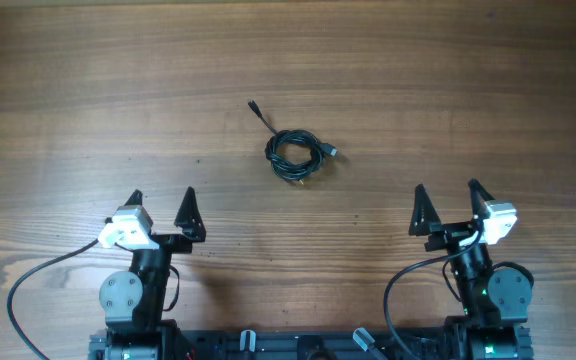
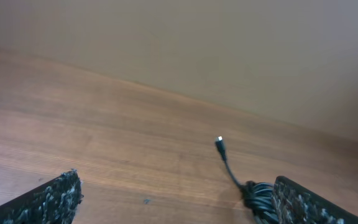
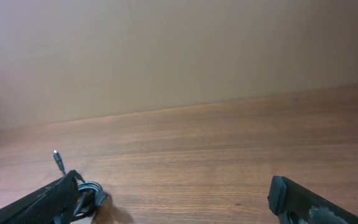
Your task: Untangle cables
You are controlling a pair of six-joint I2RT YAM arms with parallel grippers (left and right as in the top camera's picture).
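A thin black cable [image 1: 294, 156] lies coiled in a small tangled bundle on the wooden table, centre back. One plug end [image 1: 254, 105] trails up-left, another plug [image 1: 330, 151] sticks out right. My left gripper [image 1: 161, 201] is open and empty, near the front left, well short of the coil. My right gripper [image 1: 448, 196] is open and empty at the front right. In the left wrist view the coil [image 2: 258, 194] sits by the right finger, its plug [image 2: 220, 146] beyond. In the right wrist view the coil [image 3: 91, 193] peeks past the left finger.
The wooden table [image 1: 418, 90] spreads bare all round the coil. A plain wall [image 2: 229, 50] rises behind the far table edge. The thick black arm wires [image 1: 38, 275] loop near both arm bases at the front edge.
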